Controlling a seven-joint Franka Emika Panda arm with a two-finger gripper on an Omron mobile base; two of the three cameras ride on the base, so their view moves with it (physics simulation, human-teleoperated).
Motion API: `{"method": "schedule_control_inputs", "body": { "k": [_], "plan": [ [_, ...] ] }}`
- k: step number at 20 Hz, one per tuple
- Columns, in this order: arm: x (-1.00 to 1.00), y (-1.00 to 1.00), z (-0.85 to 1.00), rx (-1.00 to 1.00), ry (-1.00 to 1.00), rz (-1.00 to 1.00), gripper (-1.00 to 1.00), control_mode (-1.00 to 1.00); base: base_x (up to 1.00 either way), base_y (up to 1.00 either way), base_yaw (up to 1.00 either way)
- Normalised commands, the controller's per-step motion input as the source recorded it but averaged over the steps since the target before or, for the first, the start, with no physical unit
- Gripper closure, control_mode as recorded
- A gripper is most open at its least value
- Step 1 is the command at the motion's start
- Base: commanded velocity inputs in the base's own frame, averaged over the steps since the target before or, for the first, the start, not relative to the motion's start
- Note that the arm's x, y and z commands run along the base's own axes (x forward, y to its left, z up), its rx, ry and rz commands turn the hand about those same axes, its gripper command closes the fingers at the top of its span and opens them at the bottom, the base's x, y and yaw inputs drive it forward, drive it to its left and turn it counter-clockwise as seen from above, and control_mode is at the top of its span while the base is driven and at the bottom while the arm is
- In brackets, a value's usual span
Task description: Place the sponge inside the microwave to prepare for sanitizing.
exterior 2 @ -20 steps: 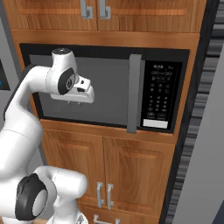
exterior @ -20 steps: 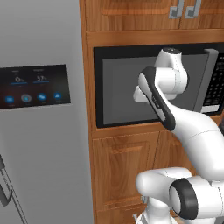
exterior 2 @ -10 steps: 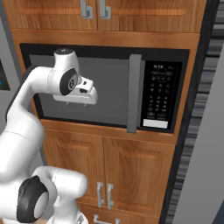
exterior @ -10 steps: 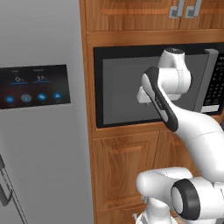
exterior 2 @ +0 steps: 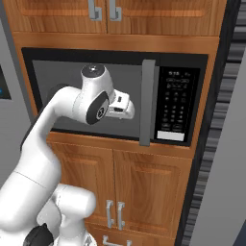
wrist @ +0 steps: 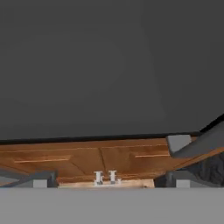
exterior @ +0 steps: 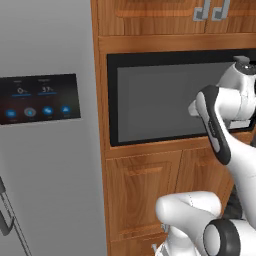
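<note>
right base view shows our gripper (exterior 2: 129, 106) with jaws wide, empty, just left of the microwave (exterior 2: 72, 77) handle (exterior 2: 147, 102); we should slide right and close squarely around it.

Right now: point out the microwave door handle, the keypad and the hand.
door handle (exterior 2: 147, 103), right base view, middle of the grey bar.
keypad (exterior 2: 175, 103), right base view, rows of white buttons.
hand (exterior 2: 126, 106), right base view, white body before the door glass.
</note>
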Motion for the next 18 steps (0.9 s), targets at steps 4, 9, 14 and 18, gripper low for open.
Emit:
{"method": "schedule_control_inputs", "body": {
  "k": [4, 9, 14, 18],
  "plan": [
    [-0.3, -0.98, 0.0, 0.01, 0.0, -0.2, -1.0, -1.0, 0.0, 0.0, 0.0],
    [-0.24, -0.91, 0.0, 0.02, -0.04, -0.16, -1.0, -1.0, 0.0, 0.0, 0.0],
    [0.06, -0.32, 0.0, 0.05, -0.08, 0.01, -1.0, -1.0, 0.0, 0.0, 0.0],
    [0.23, -0.02, 0.0, 0.0, -0.06, 0.05, -1.0, -1.0, 0.0, 0.0, 0.0]
  ]
}}
